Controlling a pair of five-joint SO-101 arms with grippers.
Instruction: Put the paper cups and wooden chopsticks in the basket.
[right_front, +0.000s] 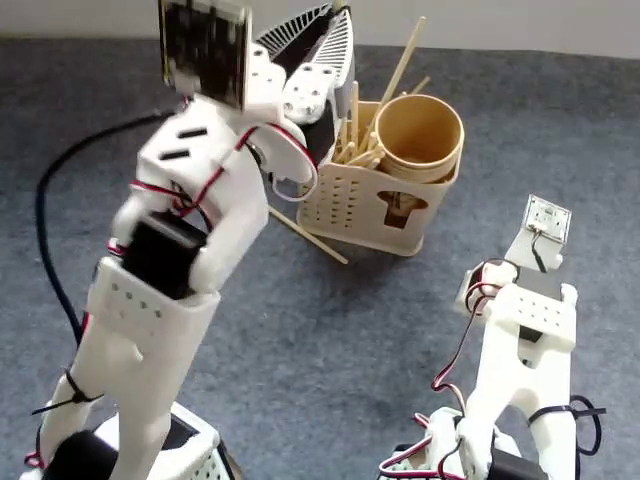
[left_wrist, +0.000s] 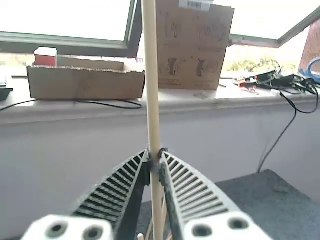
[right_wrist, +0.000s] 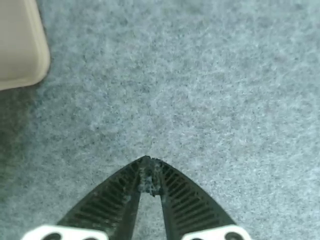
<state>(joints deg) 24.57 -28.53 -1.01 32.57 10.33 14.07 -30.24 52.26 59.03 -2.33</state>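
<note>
**Desk:** What does the left arm have?

**Operator:** My left gripper (left_wrist: 155, 156) hangs above the basket (right_front: 345, 215), its fingers clamped on one wooden chopstick (left_wrist: 151, 90) that stands almost upright between them. A paper cup (right_front: 420, 135) sits inside the basket, with a bundle of chopsticks (right_front: 352, 135) just beside it.

**Desk:** And the right?

**Operator:** My right gripper (right_wrist: 149, 170) is closed on nothing, low over the grey mat (right_wrist: 225, 90), with a corner of the basket nearby.

**Desk:** So how do you finish this drop cleanly?

**Operator:** As I judge it, I keep the stick vertical and line its lower end over the gap next to the cup. I sink it until the tip is well below the rim and only then part the fingers. If I let go high, it may tip over the wall. I can't see the lower tip itself, so I'd go slowly.

**Desk:** Anything left?

**Operator:** A second chopstick (right_front: 310, 238) lies on the mat, just beside the basket's wall.
</note>
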